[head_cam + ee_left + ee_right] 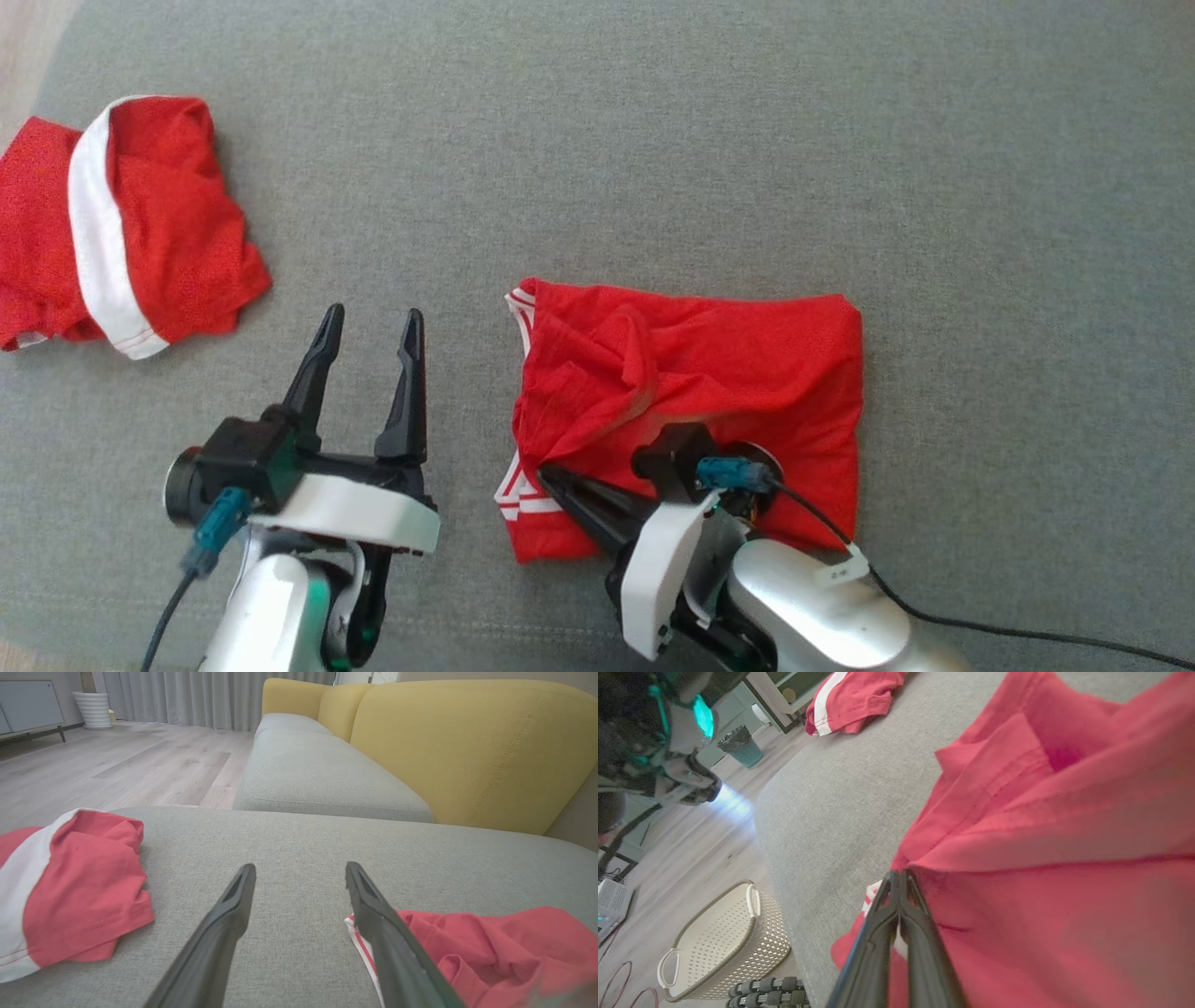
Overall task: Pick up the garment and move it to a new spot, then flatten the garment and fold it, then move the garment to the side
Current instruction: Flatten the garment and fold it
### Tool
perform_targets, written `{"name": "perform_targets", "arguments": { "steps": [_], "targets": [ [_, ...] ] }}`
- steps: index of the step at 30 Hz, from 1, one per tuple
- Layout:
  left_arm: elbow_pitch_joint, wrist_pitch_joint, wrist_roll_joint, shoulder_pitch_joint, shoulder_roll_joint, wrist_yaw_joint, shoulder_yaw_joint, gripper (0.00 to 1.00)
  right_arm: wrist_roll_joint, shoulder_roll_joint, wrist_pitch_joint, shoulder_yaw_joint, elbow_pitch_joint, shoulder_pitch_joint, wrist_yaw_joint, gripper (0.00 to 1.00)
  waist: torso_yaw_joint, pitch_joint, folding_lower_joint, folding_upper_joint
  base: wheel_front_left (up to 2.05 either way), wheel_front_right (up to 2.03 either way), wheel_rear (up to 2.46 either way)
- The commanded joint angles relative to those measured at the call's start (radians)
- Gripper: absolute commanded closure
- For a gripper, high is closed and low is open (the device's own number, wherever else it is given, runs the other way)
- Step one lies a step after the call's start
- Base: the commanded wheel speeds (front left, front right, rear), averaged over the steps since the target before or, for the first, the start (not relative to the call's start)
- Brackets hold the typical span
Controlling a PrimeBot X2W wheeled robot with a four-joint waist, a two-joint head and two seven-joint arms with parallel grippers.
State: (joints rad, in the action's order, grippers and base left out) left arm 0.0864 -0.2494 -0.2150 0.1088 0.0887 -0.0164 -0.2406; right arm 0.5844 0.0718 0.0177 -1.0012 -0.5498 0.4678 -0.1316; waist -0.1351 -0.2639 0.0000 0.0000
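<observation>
My right end effector is clamped on the near-left edge of the folded red mesh garment beneath it; left end effector gapes empty, garment just to its right. I reckon dragging by one pinch across the grey fabric sofa cushion could undo the fold

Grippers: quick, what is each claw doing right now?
Left gripper: open, holding nothing.
Right gripper: shut, pinching the edge of the red garment.

left gripper: two long black tapered fingers
right gripper: same black, white wrist cover
forearms: silver, rounded
connectors: teal, with black cables
</observation>
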Motion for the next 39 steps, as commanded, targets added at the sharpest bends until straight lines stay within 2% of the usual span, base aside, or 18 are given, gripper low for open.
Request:
{"name": "perform_targets", "arguments": {
  "steps": [1,5,8,12,15,16,17,23,27,31,39],
  "targets": [
    [-0.028,-0.012,-0.002,0.028,0.004,0.004,0.040,0.00,0.018,-0.022,0.021,-0.018,0.031,0.020,0.001,1.00,0.001,0.005,0.0000,0.0000,0.00,0.00,0.00],
    [-0.024,-0.012,-0.001,0.021,0.003,0.003,0.043,0.00,0.040,-0.022,0.048,-0.007,0.065,0.019,0.001,1.00,0.005,0.018,0.0000,0.0000,0.00,0.00,0.00],
    [-0.027,-0.012,0.000,0.013,0.004,0.000,0.048,0.00,0.035,-0.006,0.076,0.045,0.130,0.005,0.001,1.00,0.014,0.031,0.0000,0.0000,0.00,0.00,0.00],
    [-0.038,-0.012,0.004,0.001,0.010,-0.005,0.060,0.00,-0.001,0.042,0.089,0.177,0.255,-0.051,0.001,1.00,0.032,0.044,0.0000,0.0000,0.00,0.00,0.00],
    [-0.052,-0.012,0.008,-0.002,0.014,-0.010,0.070,0.00,-0.058,0.064,0.079,0.326,0.355,-0.118,0.001,1.00,0.045,0.049,0.0000,0.0000,0.00,0.00,0.00],
    [-0.057,-0.012,0.010,-0.003,0.015,-0.012,0.073,0.00,-0.082,0.066,0.069,0.382,0.387,-0.144,0.001,0.61,0.048,0.051,0.0000,0.0000,0.00,0.00,0.00],
    [-0.063,-0.012,0.011,-0.004,0.016,-0.014,0.077,0.00,-0.110,0.065,0.062,0.441,0.420,-0.170,0.001,0.00,0.052,0.052,0.0000,0.0000,0.00,0.00,0.00],
    [-0.087,-0.012,0.019,-0.017,0.023,-0.023,0.094,0.00,-0.275,0.035,0.016,0.778,0.589,-0.311,0.001,0.00,0.073,0.065,0.0000,0.0000,0.00,0.00,0.00],
    [-0.097,-0.012,0.024,-0.029,0.028,-0.022,0.096,0.00,-0.352,0.027,-0.010,0.926,0.645,-0.388,0.001,0.00,0.084,0.080,0.0000,0.0000,0.00,0.00,0.00],
    [-0.102,-0.012,0.028,-0.045,0.037,-0.019,0.093,0.00,-0.388,0.023,-0.031,0.992,0.683,-0.451,0.001,0.00,0.092,0.093,0.0000,0.0000,0.00,0.00,0.00],
    [-0.105,-0.012,0.030,-0.064,0.046,-0.021,0.090,0.00,-0.406,0.009,-0.055,1.009,0.725,-0.502,0.001,0.00,0.101,0.104,0.0000,0.0000,0.00,0.00,0.00]
  ]
}}
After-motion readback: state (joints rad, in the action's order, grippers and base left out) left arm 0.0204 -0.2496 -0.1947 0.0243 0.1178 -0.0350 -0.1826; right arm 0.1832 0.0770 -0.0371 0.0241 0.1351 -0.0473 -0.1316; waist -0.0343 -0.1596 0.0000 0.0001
